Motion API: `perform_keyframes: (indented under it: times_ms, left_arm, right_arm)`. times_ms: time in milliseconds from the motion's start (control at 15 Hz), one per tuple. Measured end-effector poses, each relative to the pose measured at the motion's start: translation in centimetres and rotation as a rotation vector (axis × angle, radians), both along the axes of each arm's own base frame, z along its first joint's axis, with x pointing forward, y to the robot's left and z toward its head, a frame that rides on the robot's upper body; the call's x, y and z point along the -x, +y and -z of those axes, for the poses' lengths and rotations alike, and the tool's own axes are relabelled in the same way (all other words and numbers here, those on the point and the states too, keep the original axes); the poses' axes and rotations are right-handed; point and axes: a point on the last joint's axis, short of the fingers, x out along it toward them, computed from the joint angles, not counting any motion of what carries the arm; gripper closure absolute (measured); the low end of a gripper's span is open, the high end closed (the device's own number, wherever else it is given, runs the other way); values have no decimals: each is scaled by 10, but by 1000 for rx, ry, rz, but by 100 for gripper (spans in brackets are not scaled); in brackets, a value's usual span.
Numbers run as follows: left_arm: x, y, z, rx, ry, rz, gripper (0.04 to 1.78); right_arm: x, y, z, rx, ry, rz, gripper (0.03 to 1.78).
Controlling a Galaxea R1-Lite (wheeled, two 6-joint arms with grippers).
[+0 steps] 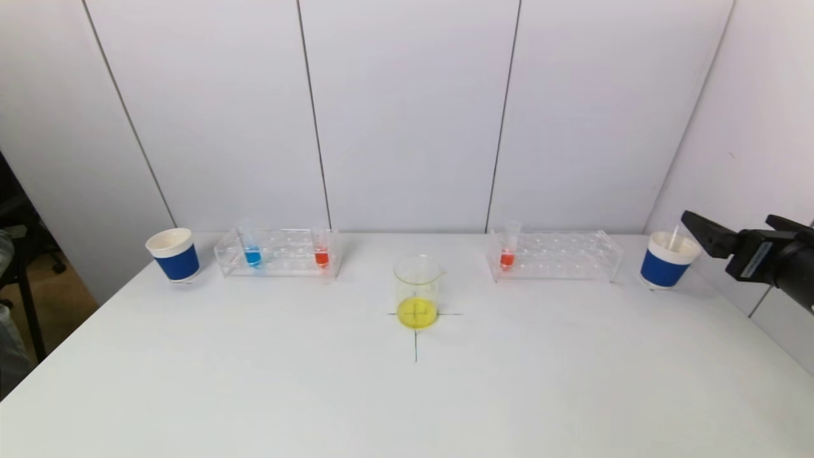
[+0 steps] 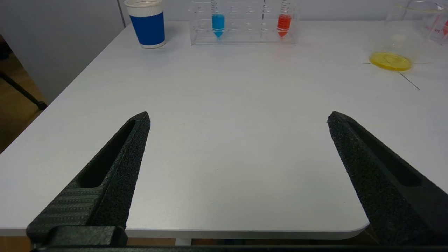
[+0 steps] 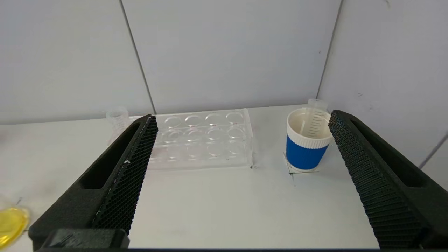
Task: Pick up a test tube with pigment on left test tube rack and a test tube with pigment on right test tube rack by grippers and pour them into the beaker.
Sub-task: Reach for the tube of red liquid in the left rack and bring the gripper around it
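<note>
The left rack (image 1: 280,262) holds a blue-pigment tube (image 1: 252,254) and a red-pigment tube (image 1: 321,256). The right rack (image 1: 559,257) holds one red-pigment tube (image 1: 507,256) at its left end. The beaker (image 1: 418,292) stands between the racks on a drawn cross and holds yellow liquid. My right gripper (image 3: 243,115) is open and empty. It hovers at the far right (image 1: 725,222), beside the right blue cup (image 1: 666,262). My left gripper (image 2: 239,115) is open and empty over the table's near left edge, out of the head view.
A clear empty tube (image 3: 313,117) leans in the right blue cup (image 3: 306,147). A second blue cup (image 1: 173,254) stands left of the left rack. White wall panels close the back and the right side. A dark stand is off the table's left.
</note>
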Motion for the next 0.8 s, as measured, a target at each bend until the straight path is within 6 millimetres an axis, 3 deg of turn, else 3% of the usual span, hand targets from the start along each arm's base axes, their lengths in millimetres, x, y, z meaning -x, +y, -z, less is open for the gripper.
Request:
perform_keyframes:
  times_ms: [533,800]
  left_arm:
    - [0,0,0,0,0,0,5]
    - [0,0,0,0,0,0,5]
  right_arm:
    - [117,2,6,-57,-78,-22,4]
    - [174,4,21,-68,-75,-76,4]
